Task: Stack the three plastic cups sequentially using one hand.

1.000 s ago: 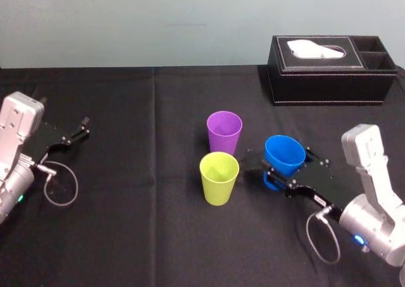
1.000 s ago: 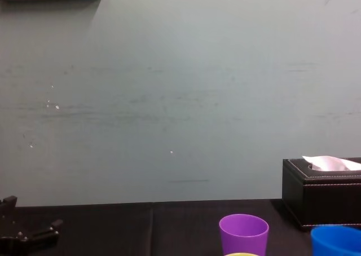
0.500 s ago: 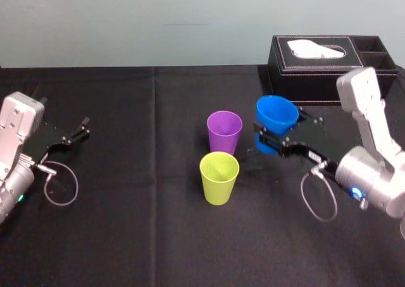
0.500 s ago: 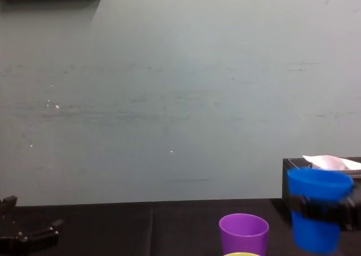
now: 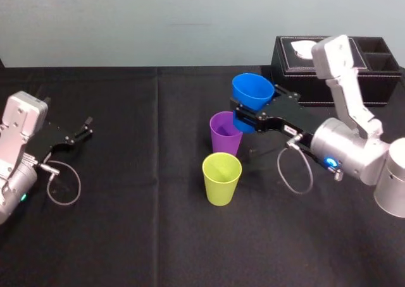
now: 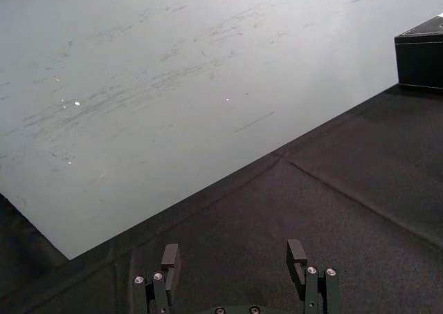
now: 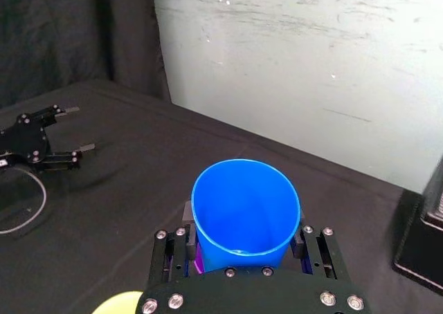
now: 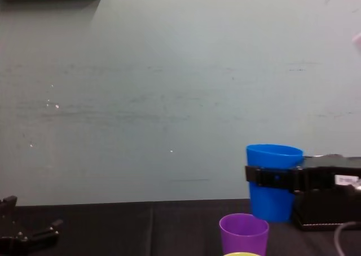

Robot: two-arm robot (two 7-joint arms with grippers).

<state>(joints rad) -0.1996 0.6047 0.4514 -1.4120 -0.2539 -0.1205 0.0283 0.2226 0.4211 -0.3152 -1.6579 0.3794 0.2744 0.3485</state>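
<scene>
These cups look light, thin-walled and smooth, so I expect them to slip under a loose grip and flex under a hard one. The taper also means a grip low on the body could squeeze a cup upward and out. Mid-wall, below the rim, looks the safest hold, as it leaves the base free to enter the next cup.

My right pincer [image 5: 243, 119] is closed to about the width of the blue cup [image 5: 252, 92], one finger on each side of its wall around mid-height. The cup hangs upright in the air, mouth up. It sits just to the right of the purple cup [image 5: 225, 134], with its base about level with the purple rim and not yet over the mouth.

The yellow-green cup [image 5: 221, 178] stands on the table [image 5: 126, 173] just in front of the purple cup, apart from it.

My left pincer [image 6: 233, 259] rests far to the left of the purple cup, fingers spread, holding nothing.
</scene>
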